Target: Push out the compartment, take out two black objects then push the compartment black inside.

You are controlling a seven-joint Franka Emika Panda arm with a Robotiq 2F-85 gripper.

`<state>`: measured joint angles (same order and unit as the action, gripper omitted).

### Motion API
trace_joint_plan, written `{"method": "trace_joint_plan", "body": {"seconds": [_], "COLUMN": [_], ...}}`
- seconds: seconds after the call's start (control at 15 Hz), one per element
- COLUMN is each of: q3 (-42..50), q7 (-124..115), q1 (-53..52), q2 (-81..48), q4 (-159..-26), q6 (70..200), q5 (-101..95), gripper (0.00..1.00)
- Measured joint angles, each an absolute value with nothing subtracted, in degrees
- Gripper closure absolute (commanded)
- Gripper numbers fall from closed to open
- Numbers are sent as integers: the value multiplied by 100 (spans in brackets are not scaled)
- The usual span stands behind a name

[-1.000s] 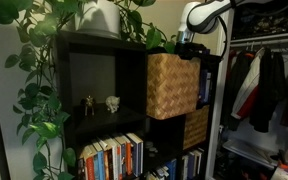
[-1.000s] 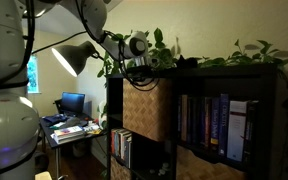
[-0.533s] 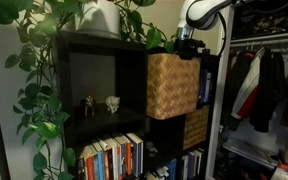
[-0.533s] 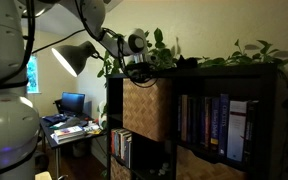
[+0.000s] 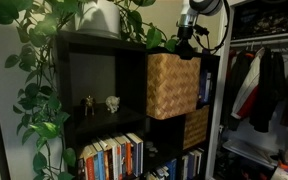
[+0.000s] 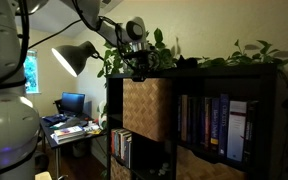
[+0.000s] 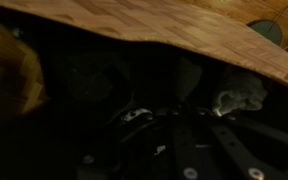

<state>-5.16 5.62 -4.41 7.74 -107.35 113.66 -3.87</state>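
The compartment (image 5: 172, 85) (image 6: 147, 108), a tan wicker bin, sticks partly out of the black shelf unit (image 5: 104, 42). My gripper (image 5: 187, 50) (image 6: 137, 72) hangs just above the bin's open top, at its rim. Seen from the wrist, the woven rim (image 7: 184, 25) runs across the top and everything below it is dark. The black strap-like shapes (image 7: 134, 115) there are my gripper's own fingers and links. The jaws look shut, and I cannot tell whether anything black is pinched between them.
Plant vines (image 5: 44, 90) hang over the shelf top and side. Two small figurines (image 5: 100, 103) stand in the cell beside the bin, with books (image 5: 114, 155) below. A darker bin (image 5: 195, 127) sits underneath. Clothes (image 5: 259, 85) hang nearby. A lamp (image 6: 74, 57) and desk (image 6: 72, 125) stand beyond.
The gripper has closed and the arm has risen, lifting the hand from inside the bin's top to its rim. The bin has not moved.
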Motion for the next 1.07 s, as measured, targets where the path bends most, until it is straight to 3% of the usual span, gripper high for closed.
{"method": "trace_joint_plan", "body": {"seconds": [0.47,0.6,1.07], "q3": [-496,-493,-459], "q7": [748,775,775], "q1": [-430,-428,-350], "q2": [918,932,832], "q4": [-10178,-10056,-10129], "q6": [10771,10681,10682], "q5": [-427,-443,-624], "gripper": [94,68,26]}}
